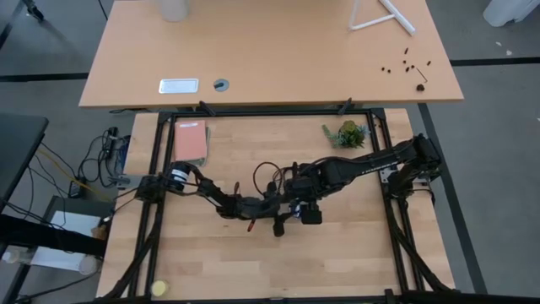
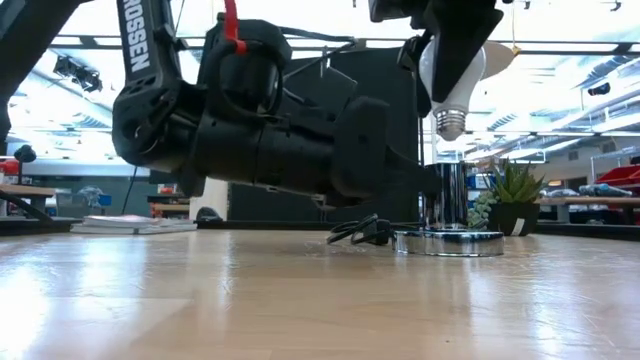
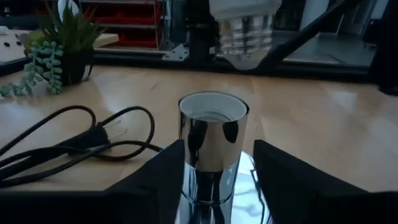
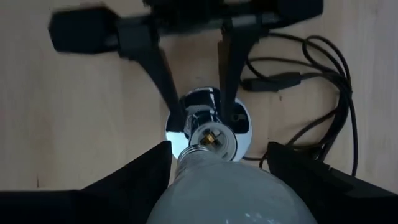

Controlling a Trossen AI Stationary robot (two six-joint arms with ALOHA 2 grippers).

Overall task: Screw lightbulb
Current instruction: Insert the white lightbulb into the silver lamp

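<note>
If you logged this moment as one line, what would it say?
right hand: holds lightbulb above socket, screw end down, not in | left hand: open around socket tube | cord: on table

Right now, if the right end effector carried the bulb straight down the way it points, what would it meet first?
The open top of the chrome socket, between the open fingers of the left end effector. The lightbulb in the right end effector hangs just above it, its screw end apparently slightly off-centre.

Lightbulb [image 3: 245,28] top cut off
</note>
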